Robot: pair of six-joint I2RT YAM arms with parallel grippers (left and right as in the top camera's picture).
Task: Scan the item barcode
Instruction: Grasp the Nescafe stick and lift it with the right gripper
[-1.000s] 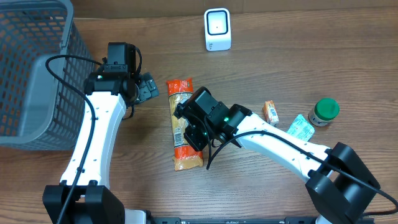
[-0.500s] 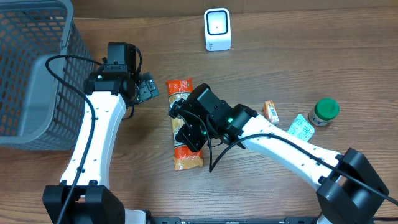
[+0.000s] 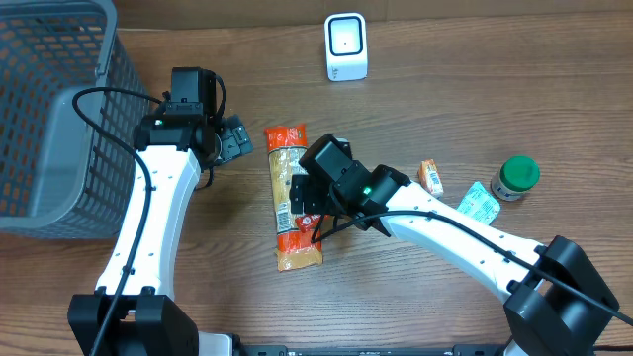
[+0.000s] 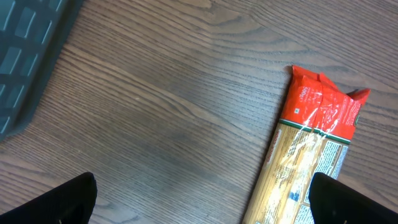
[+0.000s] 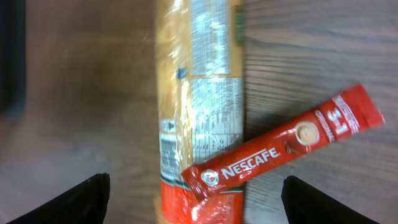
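Right claw (image 5: 198, 198): jaws wide apart, nothing gripped, positioned above red Nescafe stick sachet (image 5: 283, 144). Sachet lay flat, one end overlapping red end of long orange pasta packet (image 5: 199, 93), other end pointing toward 2 o'clock in right wrist view. Left claw (image 4: 205, 202): fully spread, empty, above wooden surface (image 4: 137, 112), at packet's 10 o'clock in overhead view. At surface's 12 o'clock: white barcode scanner (image 3: 346, 46), well apart from packet. At 10 o'clock: grey mesh basket (image 3: 49, 99).
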